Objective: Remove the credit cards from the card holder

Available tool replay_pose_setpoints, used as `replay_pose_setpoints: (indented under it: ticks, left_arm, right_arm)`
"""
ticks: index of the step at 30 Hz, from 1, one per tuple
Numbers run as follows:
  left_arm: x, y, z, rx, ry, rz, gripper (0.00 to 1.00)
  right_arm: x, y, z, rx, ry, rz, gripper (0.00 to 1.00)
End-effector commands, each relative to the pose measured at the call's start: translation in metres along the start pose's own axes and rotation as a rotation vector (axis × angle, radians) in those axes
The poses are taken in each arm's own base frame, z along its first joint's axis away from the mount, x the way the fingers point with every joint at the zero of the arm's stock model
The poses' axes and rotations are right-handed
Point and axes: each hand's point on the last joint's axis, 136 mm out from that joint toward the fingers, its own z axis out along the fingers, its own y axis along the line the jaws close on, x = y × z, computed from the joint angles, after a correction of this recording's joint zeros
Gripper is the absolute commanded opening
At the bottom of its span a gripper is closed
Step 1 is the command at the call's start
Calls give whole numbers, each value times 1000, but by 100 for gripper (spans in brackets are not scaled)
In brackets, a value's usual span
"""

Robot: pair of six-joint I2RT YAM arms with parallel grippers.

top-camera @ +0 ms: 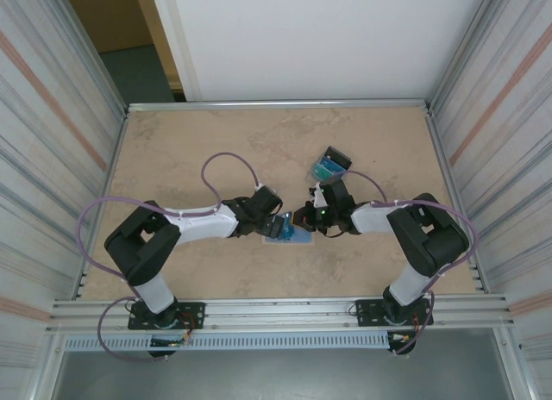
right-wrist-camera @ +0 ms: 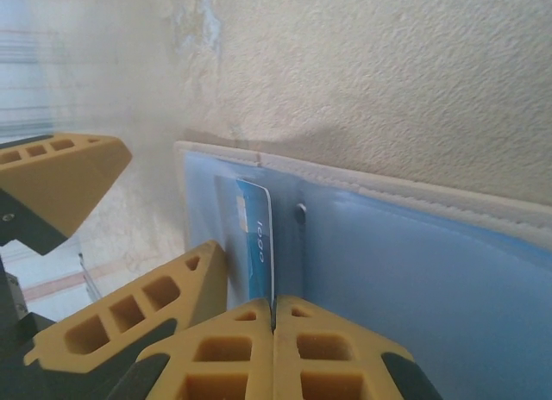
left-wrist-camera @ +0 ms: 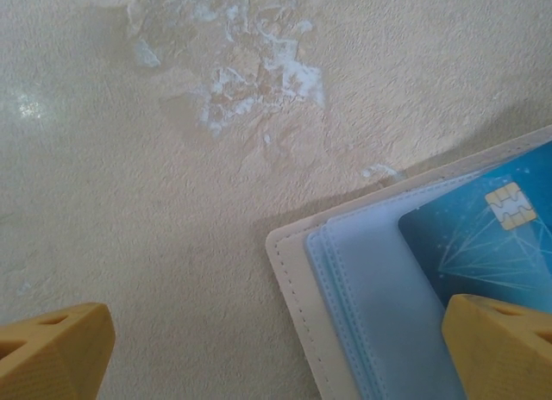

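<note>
The card holder [top-camera: 293, 236] lies open on the table [top-camera: 216, 133]. It is about halfway between the left and right edges and a bit closer to the near edge. Both arms reach in over it.

The left jaws are wide open and hold nothing. One finger [left-wrist-camera: 52, 353] hangs over bare table, and the other is over a blue card [left-wrist-camera: 483, 245] with a gold chip, tucked partly into a pale blue pocket of the holder. The right jaws are shut tight on the edge of the blue card.

Farther back, nearer the right edge, sits a clear tray [top-camera: 332, 165] with more cards in it.
</note>
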Motion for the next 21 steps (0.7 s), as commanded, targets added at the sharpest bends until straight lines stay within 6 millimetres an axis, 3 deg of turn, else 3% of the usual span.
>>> replay_pose_setpoints:
  ticks: [1,11,21]
  left_arm:
    - [24,12,-1,-22,78,0,99]
    - [20,18,-5,-39,61,-8,99]
    - [-6,22,-18,-44,-20,-27,99]
  right_arm:
    - [2,-17,-9,98,-12,-18,0]
    - [-2,-21,-30,185,-45,-63,0]
    - [-13,-7,-66,257,-130,-162,0]
